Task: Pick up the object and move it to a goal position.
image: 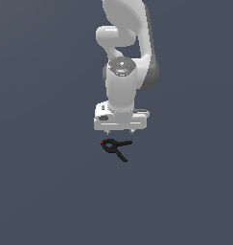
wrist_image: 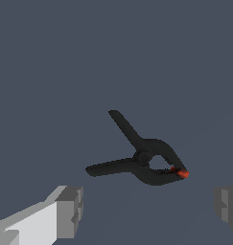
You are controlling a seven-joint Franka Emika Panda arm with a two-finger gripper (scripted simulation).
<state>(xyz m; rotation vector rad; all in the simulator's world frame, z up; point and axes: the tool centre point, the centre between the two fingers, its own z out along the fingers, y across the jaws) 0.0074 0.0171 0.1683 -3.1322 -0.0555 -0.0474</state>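
The object, a small black spring clamp (image: 115,147) with two splayed handles and a red tip, lies on the dark grey floor just below the white arm in the exterior view. In the wrist view the clamp (wrist_image: 144,160) lies flat, its red tip (wrist_image: 182,173) pointing away from the handles. My gripper (image: 120,130) hangs right above the clamp, apart from it. It is open: its two grey fingertips (wrist_image: 70,210) stand wide apart with nothing between them, and the clamp sits beyond the gap in that picture.
The plain dark grey floor (image: 41,191) stretches all around the clamp. No other objects or edges show in either view.
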